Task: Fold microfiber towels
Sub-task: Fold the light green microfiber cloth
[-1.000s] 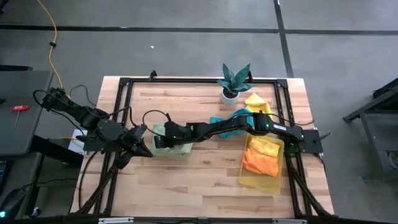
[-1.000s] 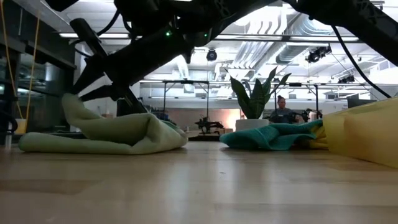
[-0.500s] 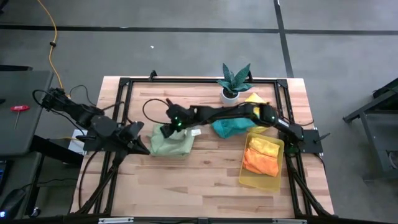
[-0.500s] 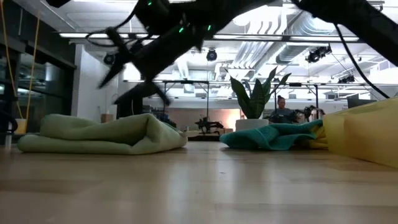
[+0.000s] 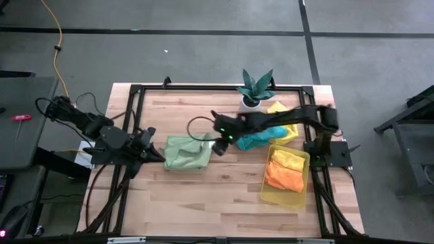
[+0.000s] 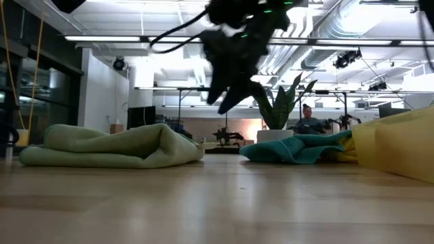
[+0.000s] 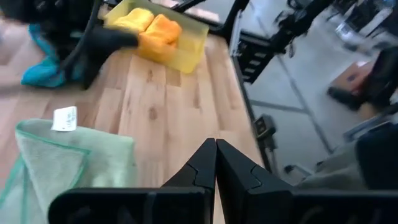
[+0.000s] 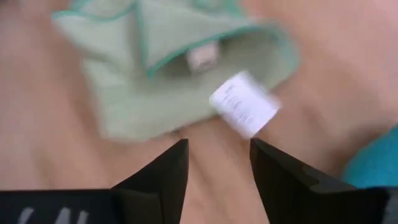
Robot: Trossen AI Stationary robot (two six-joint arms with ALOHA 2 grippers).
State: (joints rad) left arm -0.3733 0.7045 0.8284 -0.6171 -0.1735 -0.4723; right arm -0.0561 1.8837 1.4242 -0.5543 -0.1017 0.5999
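Pale green towel [image 5: 186,153]: lies folded on the table [image 5: 203,193], no longer gripped, its white tag [image 8: 244,104] showing.
Change: right arm has let go and lifted off the pale green towel.
Left gripper [image 5: 159,154]: raised left of that towel, fingers pressed together, empty.
Right gripper [image 5: 218,144]: raised just right of that towel, fingers spread, empty.
Teal towel [image 5: 254,137]: crumpled, farther right of the pale green towel.
Yellow tray [image 5: 274,195]: beyond, holding orange and yellow towels.
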